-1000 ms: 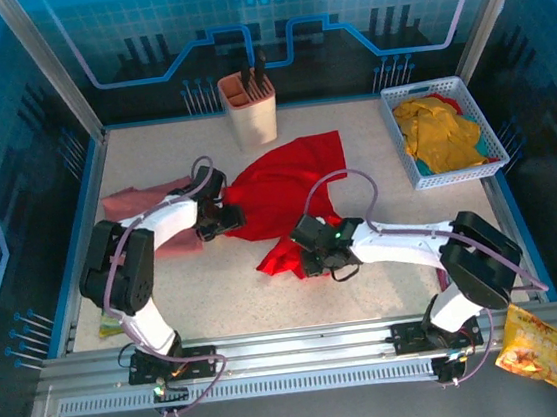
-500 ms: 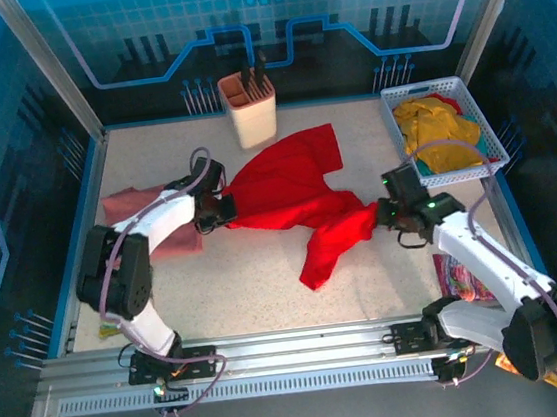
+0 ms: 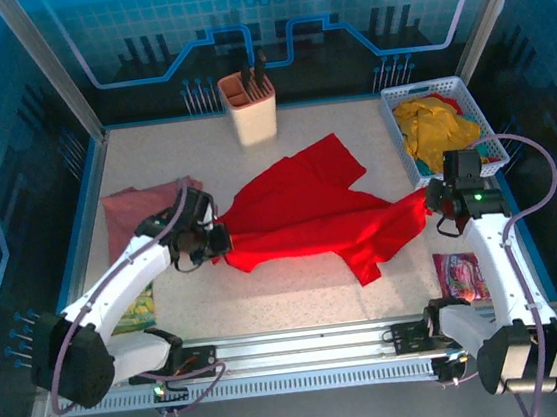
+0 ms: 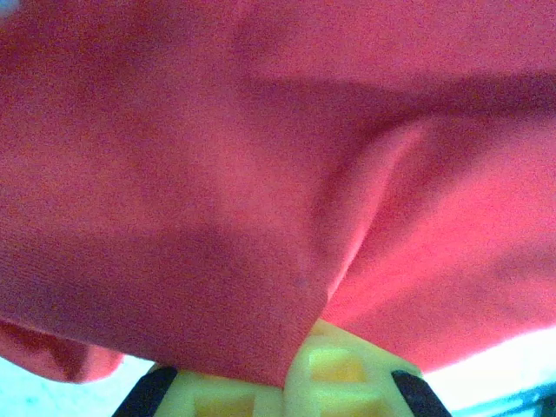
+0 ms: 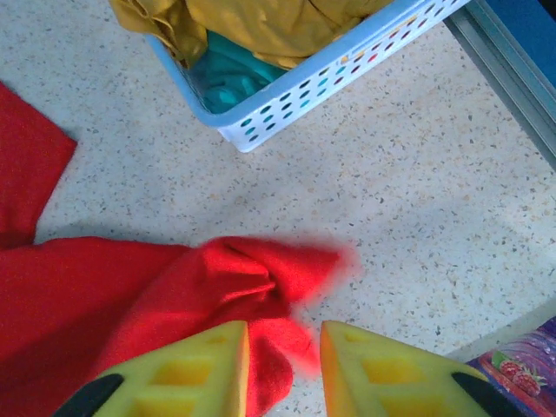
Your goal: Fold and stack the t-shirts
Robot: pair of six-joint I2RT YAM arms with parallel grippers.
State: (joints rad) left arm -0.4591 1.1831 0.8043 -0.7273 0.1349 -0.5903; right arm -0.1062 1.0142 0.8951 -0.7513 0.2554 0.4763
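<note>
Right wrist: teal cloth (image 5: 228,80) under t-shirts (image 5: 261,22)

The left hand (image 3: 218,243) is clenched tight, the right hand (image 5: 284,356) spread apart.

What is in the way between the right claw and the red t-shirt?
Nothing visible is. The red t-shirt has its tip right at the right gripper, whose jaws stand parted on either side of it, well above the table. The white basket sits farther back, not between them.
</note>
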